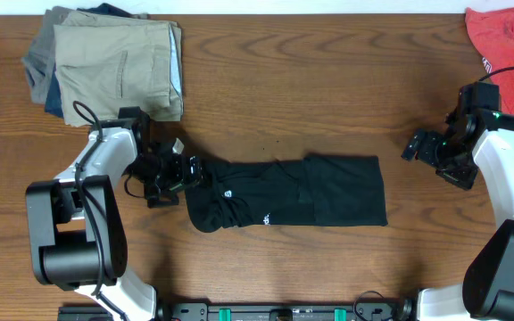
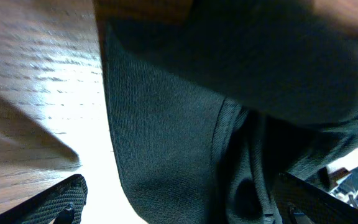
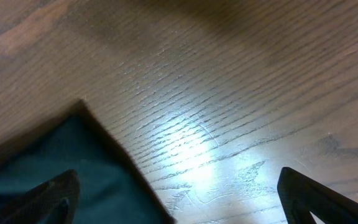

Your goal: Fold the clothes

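Observation:
The clothes (image 1: 302, 192) are one black garment, folded into a long strip across the middle of the wooden table (image 1: 284, 98), with a small white logo (image 1: 228, 189) near the left end. My left gripper (image 1: 184, 171) is at that left end. In the left wrist view its jaws stand open, with the black fabric (image 2: 179, 124) bunched between the fingers (image 2: 58, 200) and not pinched. My right gripper (image 1: 420, 145) is open to the right of the strip and clear of it. In the right wrist view, a corner of the garment (image 3: 73, 174) lies by the left finger (image 3: 45, 199) of the gripper (image 3: 179, 196).
A stack of folded tan, grey and blue trousers (image 1: 119, 62) sits at the back left, close behind my left arm. A red-coral shirt (image 1: 507, 36) lies at the back right corner, behind my right arm.

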Controlling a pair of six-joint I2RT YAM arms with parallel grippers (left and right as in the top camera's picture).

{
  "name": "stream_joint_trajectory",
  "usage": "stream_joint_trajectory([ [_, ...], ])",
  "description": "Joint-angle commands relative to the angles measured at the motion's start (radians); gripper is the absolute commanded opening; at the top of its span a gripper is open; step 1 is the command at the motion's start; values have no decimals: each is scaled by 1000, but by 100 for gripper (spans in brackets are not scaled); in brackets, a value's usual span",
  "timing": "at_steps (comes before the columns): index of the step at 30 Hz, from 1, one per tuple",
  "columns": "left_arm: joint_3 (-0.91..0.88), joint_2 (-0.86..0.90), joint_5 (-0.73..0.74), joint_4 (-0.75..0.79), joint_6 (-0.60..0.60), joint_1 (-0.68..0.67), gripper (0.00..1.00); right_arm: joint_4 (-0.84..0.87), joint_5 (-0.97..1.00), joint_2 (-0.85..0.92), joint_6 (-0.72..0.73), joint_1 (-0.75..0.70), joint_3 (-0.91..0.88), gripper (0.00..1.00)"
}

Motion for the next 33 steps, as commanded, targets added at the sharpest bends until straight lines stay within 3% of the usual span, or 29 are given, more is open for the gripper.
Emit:
stream_joint_trajectory([
  [1,-22,9,10,-3,31,1,96,0,0,-15,-12,-6,16,99],
  [13,-196,10,68,187,72,1,96,0,0,-15,-12,-6,16,99],
  [17,-231,10,189,192,140,1,96,0,0,-15,-12,-6,16,99],
  [25,-234,10,193,193,142,2,96,0,0,-15,-12,-6,16,99],
  [28,-234,10,135,196,137,2,96,0,0,-15,-12,-6,16,99],
  [33,-234,10,-31,196,11,8,96,0,0,-15,-12,-6,16,99],
])
